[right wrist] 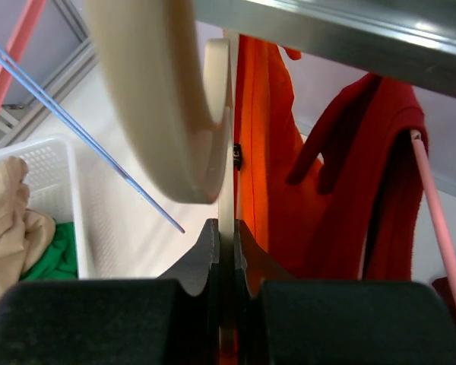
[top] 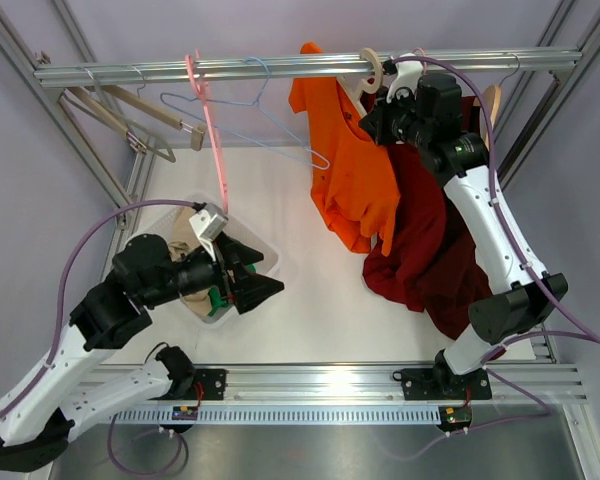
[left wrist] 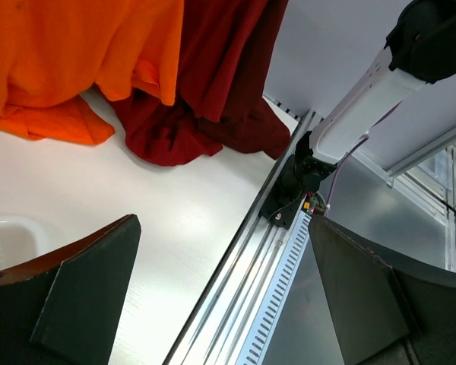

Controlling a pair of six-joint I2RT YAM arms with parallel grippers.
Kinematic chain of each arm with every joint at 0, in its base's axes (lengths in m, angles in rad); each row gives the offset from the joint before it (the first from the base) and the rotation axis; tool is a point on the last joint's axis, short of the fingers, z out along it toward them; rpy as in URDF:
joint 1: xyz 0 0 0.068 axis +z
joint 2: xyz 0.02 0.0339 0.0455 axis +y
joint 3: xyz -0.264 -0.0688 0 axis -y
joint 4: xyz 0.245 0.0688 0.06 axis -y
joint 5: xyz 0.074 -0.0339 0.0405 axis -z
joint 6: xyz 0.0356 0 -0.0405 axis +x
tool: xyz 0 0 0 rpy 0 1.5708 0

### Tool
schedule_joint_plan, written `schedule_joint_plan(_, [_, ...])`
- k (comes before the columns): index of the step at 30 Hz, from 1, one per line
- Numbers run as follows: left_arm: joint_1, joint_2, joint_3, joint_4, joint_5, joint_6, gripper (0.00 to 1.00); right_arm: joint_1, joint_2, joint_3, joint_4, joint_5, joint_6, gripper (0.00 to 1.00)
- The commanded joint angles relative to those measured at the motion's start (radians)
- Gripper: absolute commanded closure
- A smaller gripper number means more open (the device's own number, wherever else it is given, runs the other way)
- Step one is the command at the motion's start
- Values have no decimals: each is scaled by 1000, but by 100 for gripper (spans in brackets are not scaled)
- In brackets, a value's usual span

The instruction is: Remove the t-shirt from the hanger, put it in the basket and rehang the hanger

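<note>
White basket [top: 272, 260] at the left of the desk [top: 310, 300] holds a beige cloth [top: 183, 232] and a green cloth [top: 216, 298]; the left claw [top: 255, 287] hovers over it, fingers spread wide and empty. Bare desk lies between basket and garments, open to the near frame edge. The orange t-shirt [top: 355, 170] hangs from the overhead rail [top: 280, 68] on a cream hanger [right wrist: 152, 99], long axis vertical, collar up, hem touching the desk, just beside a dark red garment [top: 430, 250]. The right claw [right wrist: 226, 232] pinches the hanger's thin edge.
</note>
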State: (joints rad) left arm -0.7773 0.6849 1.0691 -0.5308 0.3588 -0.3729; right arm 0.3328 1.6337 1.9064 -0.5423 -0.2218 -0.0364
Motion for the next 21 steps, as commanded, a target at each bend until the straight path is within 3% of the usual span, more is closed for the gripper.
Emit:
schedule_joint_plan(1, [-107, 33, -6, 28, -208, 20, 2, -3, -50, -33, 94, -28, 32, 100])
schedule_joint_plan(7, [-261, 102, 2, 38, -432, 22, 2, 23, -98, -38, 215, -10, 130, 100])
schedule_joint_plan(9, [-319, 129, 17, 51, -487, 29, 2, 54, -115, -30, 260, 68, 148, 100])
schedule_joint_plan(17, [-418, 185, 25, 93, -540, 37, 2, 138, -169, -62, 363, 217, 168, 100])
schedule_joint_plan(21, [-430, 196, 8, 140, -532, 37, 2, 143, -219, -174, 413, 251, 190, 100])
